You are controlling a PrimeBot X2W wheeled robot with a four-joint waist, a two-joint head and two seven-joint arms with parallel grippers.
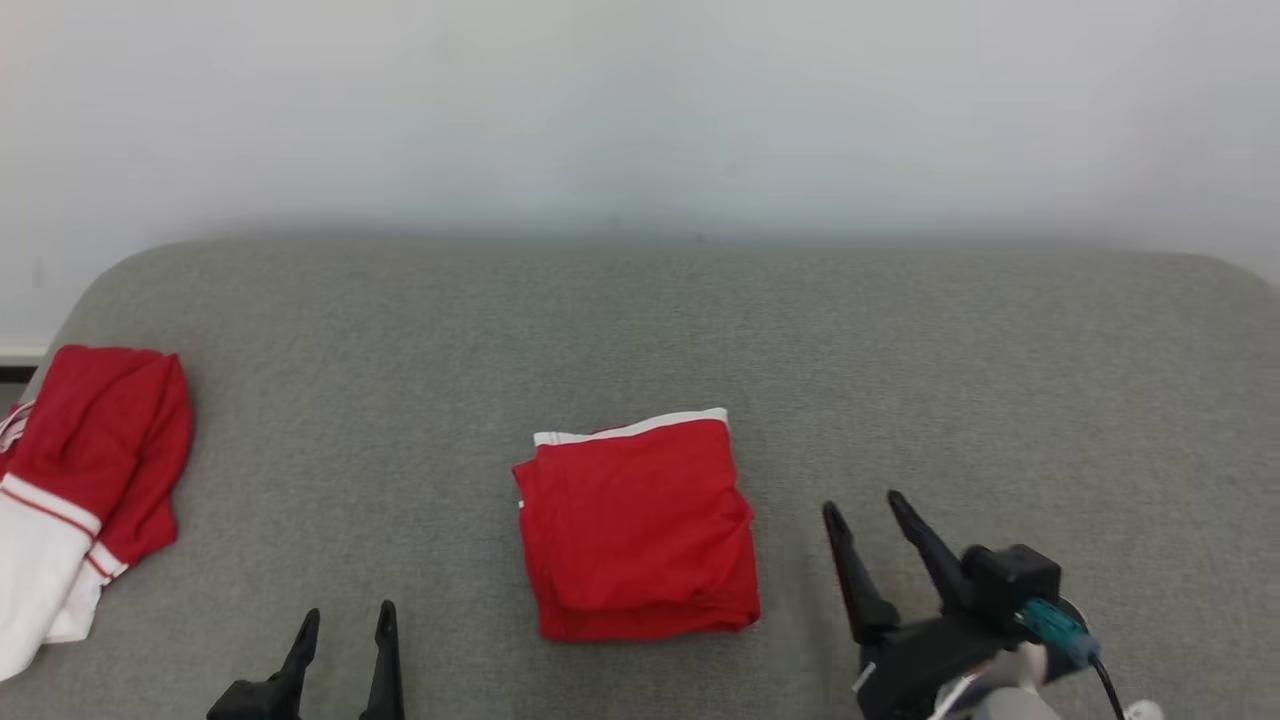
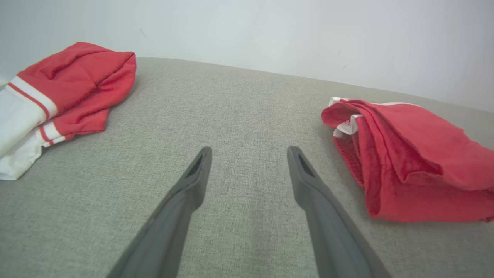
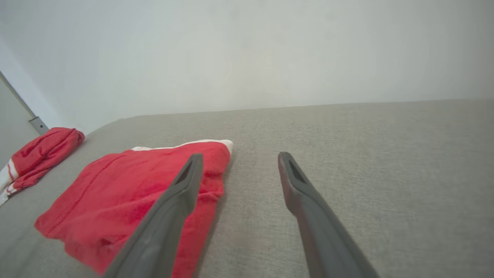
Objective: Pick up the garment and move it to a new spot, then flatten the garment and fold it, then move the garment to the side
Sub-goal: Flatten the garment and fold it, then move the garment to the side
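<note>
The garment (image 1: 636, 527) is red with a white edge strip and lies folded into a squarish pad at the front middle of the grey cushion (image 1: 700, 330). The left wrist view shows the garment (image 2: 409, 154) off to the right, and the right wrist view shows the garment (image 3: 131, 193) at the lower left. My right gripper (image 1: 860, 505) stands open just right of the fold, nothing between its fingers (image 3: 181, 189). At the bottom edge my left gripper (image 1: 347, 616) is open and apart from the fold, over bare fabric (image 2: 247, 152).
A second red and white garment (image 1: 80, 500) lies bunched at the cushion's left end, also seen as a red and white heap (image 2: 58, 100) and far off as a small red bundle (image 3: 42, 150). A pale wall (image 1: 640, 110) rises behind the cushion.
</note>
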